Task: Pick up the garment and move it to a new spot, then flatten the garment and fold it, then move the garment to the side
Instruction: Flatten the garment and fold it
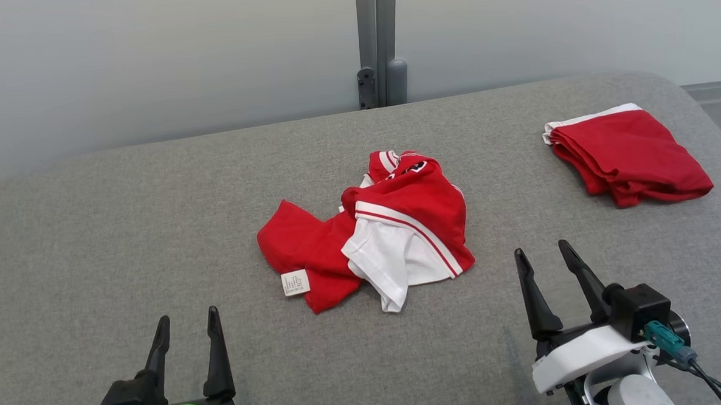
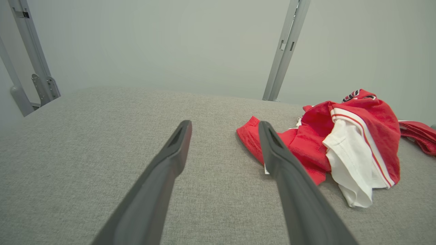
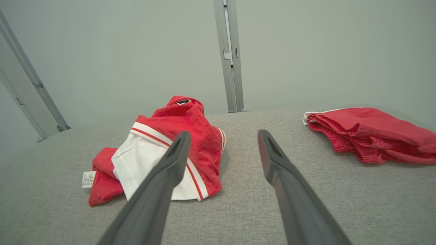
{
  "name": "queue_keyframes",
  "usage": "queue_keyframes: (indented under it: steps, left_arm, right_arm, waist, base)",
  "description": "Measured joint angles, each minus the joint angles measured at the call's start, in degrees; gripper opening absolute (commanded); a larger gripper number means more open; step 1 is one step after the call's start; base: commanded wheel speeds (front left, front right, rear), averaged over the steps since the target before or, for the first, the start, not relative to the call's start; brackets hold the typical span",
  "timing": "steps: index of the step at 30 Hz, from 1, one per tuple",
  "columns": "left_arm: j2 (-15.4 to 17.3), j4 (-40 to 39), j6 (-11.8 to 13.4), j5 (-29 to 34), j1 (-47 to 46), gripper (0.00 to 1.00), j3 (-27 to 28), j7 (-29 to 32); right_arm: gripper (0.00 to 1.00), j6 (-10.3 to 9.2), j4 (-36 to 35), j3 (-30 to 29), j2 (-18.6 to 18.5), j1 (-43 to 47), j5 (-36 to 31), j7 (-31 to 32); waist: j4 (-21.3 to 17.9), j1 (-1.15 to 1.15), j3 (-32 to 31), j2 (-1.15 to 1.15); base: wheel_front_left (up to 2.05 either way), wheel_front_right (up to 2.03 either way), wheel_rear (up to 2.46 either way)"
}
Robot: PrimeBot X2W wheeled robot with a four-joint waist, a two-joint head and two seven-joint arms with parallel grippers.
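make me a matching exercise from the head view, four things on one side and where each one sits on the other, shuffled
Things:
1 crumpled garment
2 folded garment
3 left hand
4 right hand

Places in the head view:
a lower right
b upper right
c centre
d lower left

Pairs: 1-c, 2-b, 3-d, 4-a

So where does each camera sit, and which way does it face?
Head: on the head, looking down at the crumpled garment on the grey surface; left gripper and right gripper show, open.
Left wrist: along the left fingers, garment ahead-right.
Right wrist: along the right fingers, garment ahead-left.
All share the garment.
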Motion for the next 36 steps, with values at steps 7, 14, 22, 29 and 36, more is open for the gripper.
queue_keyframes:
  steps: [7,14,22,29,36]
  left_arm:
    - [-0.9,1.1,-1.3,1.1,0.0,1.0,0.8,0.0]
    - [-2.1,1.6,-2.4,1.9,-0.2,1.0,0.9,0.0]
    - [-3.3,2.6,-3.8,3.3,-1.7,1.0,0.5,0.0]
    - [-4.0,3.3,-4.5,4.1,-2.2,1.0,0.6,0.0]
    - [-4.4,3.5,-4.7,4.7,-2.1,1.0,1.6,0.0]
  right_arm:
    - [1.0,0.0,2.0,2.6,0.0,-0.1,-0.4,0.0]
    - [1.0,0.0,9.5,8.3,0.0,-2.9,-0.5,0.0]
    - [1.0,0.0,20.9,10.3,0.0,-9.0,-0.4,0.0]
    - [1.0,0.0,28.9,9.2,0.0,-13.2,-0.9,0.0]
    - [0.0,0.0,32.2,7.0,0.1,-15.9,-1.7,0.0]
  waist:
    - [1.1,0.0,0.3,0.0]
    - [4.2,0.0,1.2,0.0]
    - [9.8,0.0,3.1,0.0]
    - [14.7,0.0,5.0,0.0]
    - [17.3,0.0,6.5,0.0]
  base:
    - [0.0,0.0,0.0]
    - [0.0,0.0,0.0]
    - [0.0,0.0,0.0]
    - [0.0,0.0,0.0]
    - [0.0,0.0,0.0]
